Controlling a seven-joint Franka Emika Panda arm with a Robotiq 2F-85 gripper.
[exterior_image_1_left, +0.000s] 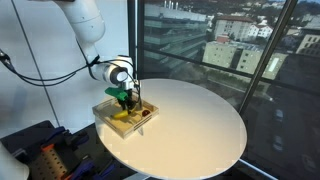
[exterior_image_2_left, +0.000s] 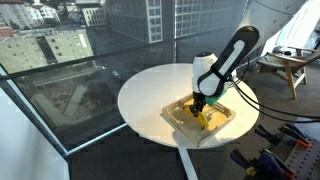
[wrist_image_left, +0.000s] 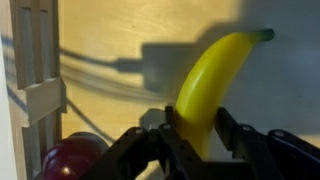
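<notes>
In an exterior view we see the arm (exterior_image_1_left: 85, 25) bent down over a round white counter (exterior_image_1_left: 200, 120), its end effector (exterior_image_1_left: 124, 98) lowered into a shallow wooden tray (exterior_image_1_left: 106, 112) that sits at the counter's edge, one corner overhanging the rim. A yellow banana (exterior_image_1_left: 122, 116) lies in the tray right under the fingertips, and a small dark red fruit (exterior_image_1_left: 143, 117) rests near it, toward the counter's middle. From here we cannot tell how the jaws stand, since the wrist hides them. In an exterior view from the window side, the arm (exterior_image_2_left: 235, 50) comes down from the upper right and the end effector (exterior_image_2_left: 200, 106) points straight into the tray (exterior_image_2_left: 178, 124), which again sits at the near edge of the counter (exterior_image_2_left: 150, 90). The banana (exterior_image_2_left: 205, 119) shows as a yellow patch directly below the tip, inside the tray walls. In the wrist view the banana (wrist_image_left: 212, 80) fills the middle, curving up and to the right with its stem end near the top edge, lying on the tray's pale wooden floor (wrist_image_left: 110, 40). The end effector (wrist_image_left: 197, 125) is closing on the banana: the black fingers (wrist_image_left: 160, 138) straddle its lower end from both sides, still about half open. The red fruit (wrist_image_left: 72, 158) sits at lower left, just beside the left finger and next to the slatted tray wall (wrist_image_left: 35, 90).
</notes>
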